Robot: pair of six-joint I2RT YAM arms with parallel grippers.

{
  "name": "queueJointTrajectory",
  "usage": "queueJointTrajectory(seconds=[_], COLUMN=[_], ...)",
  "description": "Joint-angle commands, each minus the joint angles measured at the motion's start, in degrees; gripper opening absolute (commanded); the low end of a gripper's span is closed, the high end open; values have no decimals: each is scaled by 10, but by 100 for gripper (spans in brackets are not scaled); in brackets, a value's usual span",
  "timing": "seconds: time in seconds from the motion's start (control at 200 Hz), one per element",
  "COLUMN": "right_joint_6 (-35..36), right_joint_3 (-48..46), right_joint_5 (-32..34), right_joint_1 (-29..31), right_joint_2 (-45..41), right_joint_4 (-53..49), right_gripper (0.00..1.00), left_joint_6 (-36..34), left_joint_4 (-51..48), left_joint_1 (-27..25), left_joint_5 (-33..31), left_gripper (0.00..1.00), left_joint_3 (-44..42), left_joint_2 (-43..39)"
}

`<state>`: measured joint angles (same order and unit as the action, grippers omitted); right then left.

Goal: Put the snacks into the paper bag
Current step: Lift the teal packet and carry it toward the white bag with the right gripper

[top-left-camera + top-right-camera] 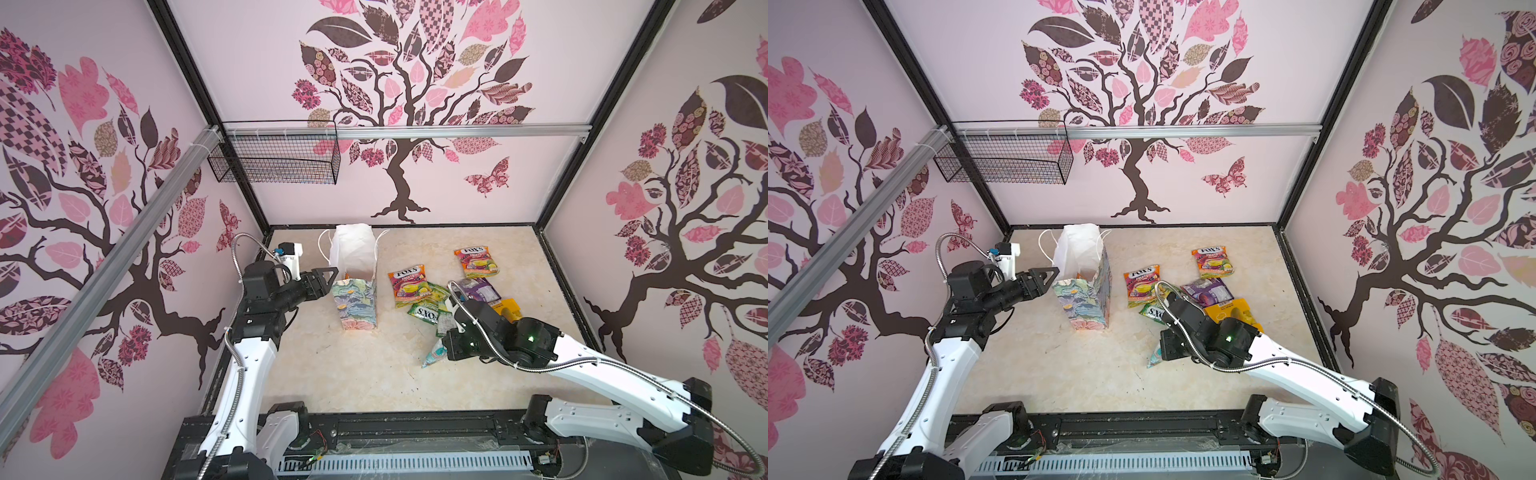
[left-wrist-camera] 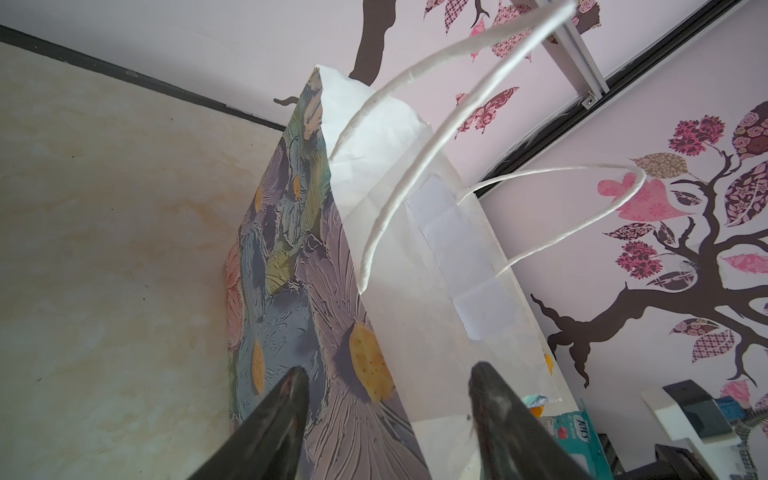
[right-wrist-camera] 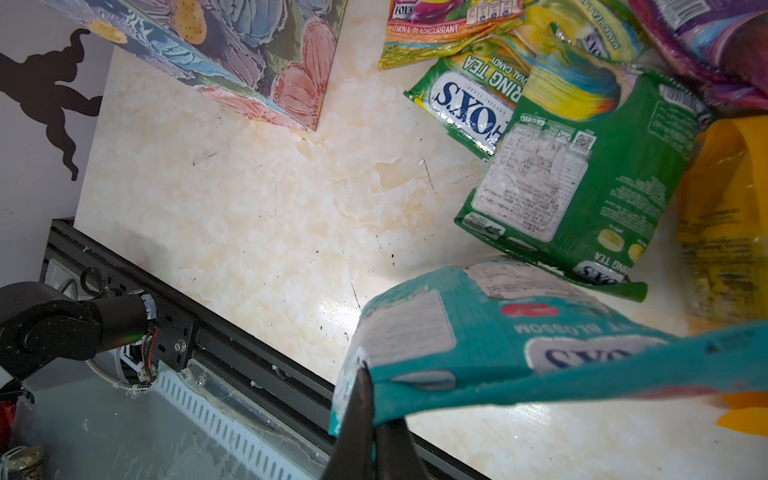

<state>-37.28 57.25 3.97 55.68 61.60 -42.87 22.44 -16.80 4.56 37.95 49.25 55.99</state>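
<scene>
- the paper bag (image 1: 355, 305) is seen standing upright on the worktop (image 1: 332, 374), at about 10 o'clock from the middle in both top views, with its mouth open.
- the left tool (image 2: 388, 395) is found at 9 o'clock of the bag, up by its top edge. its jaws are wide apart, one on each side of the bag wall, and nothing is squeezed.
- the right tool (image 3: 376, 424) is shut tight on one corner of a teal packet (image 3: 498, 345). the packet is held at 5 o'clock of the bag, well apart from it.
- the other snacks (image 1: 409, 286) are seen in a loose pile at 3 o'clock of the bag. orange, green, purple and yellow ones can be picked out, about six in all.
- what is already inside the bag cannot be told, as most of its inside is hidden.
- the job is judged to be far from done. one packet is picked up but not yet dropped in, and the pile is yet to be moved.
</scene>
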Motion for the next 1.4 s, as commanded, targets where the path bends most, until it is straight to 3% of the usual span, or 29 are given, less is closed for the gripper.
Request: queueJointTrajectory(seconds=[0.0, 0.41, 0.865, 1.23, 1.395], right_joint_6=[35, 157, 254, 317, 357], right_joint_3=[44, 199, 530, 796, 829], right_joint_5=[1, -85, -153, -116, -74], right_joint_1=[-3, -2, 17, 28, 28], right_joint_2=[14, 82, 252, 393, 423], right_joint_4=[-12, -19, -78, -142, -103], right_gripper=[0, 0, 0, 0, 0], left_joint_6=[-8, -11, -12, -9, -14], left_joint_4=[6, 3, -3, -3, -21], left_joint_1=[-2, 1, 5, 6, 6], left_joint_5=[-2, -8, -26, -17, -38], left_gripper=[65, 65, 65, 65, 64], left_joint_3=[-6, -6, -7, -6, 0], left_joint_2=[-11, -22, -23, -15, -10])
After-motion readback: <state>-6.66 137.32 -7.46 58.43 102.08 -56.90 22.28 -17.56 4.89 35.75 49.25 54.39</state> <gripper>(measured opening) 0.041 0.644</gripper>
